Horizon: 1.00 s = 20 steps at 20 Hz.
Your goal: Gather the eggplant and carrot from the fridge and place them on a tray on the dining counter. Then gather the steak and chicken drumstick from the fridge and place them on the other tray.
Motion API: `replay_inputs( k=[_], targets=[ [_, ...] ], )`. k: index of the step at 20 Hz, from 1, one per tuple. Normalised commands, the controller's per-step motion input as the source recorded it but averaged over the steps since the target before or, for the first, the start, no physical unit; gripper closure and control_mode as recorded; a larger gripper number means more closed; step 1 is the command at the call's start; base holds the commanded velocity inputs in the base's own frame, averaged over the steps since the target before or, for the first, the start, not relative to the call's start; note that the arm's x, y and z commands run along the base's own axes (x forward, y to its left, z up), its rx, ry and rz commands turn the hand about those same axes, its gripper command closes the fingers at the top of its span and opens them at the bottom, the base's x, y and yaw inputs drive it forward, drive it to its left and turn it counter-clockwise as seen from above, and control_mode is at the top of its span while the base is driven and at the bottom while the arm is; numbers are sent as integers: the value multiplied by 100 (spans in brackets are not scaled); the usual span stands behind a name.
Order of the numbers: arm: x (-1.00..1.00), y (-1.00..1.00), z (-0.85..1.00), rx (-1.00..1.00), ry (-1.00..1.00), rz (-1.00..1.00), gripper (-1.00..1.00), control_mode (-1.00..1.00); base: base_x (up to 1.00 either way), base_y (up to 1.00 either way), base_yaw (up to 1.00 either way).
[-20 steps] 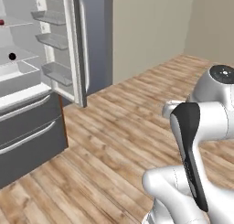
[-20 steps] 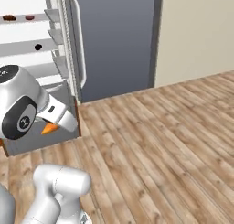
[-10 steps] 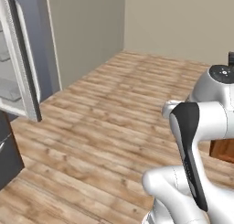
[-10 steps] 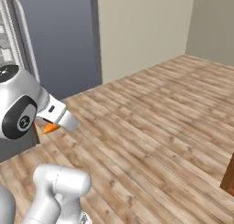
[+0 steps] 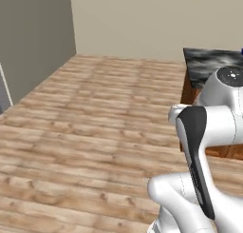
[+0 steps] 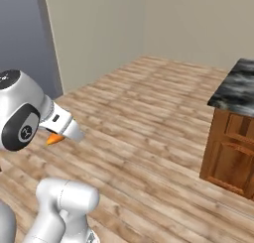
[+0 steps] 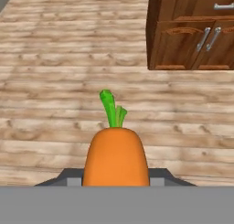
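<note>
Carrot (image 7: 116, 154) clamped in pincer (image 7: 115, 176) — jaws narrow, green tip outward.

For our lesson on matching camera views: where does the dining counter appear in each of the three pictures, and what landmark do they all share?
Left base view: the dining counter is at the upper right, behind the arm.
Right base view: it stands at the right edge, marbled top above wood base.
Hand view: its wooden base is at the upper right, beyond the carrot.
Shared landmark: the plank floor.
</note>
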Motion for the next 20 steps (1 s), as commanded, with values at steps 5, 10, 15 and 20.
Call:
replay_inputs(
  k=[5,10,15,20],
  targets=[
    [0,0,0,0,0,0,100,100,29,0,-37],
    [0,0,0,0,0,0,100,100,50,13,-34],
    [0,0,0,0,0,0,100,100,68,65,-31],
    [0,0,0,0,0,0,100,100,68,79,-24]
  ],
)
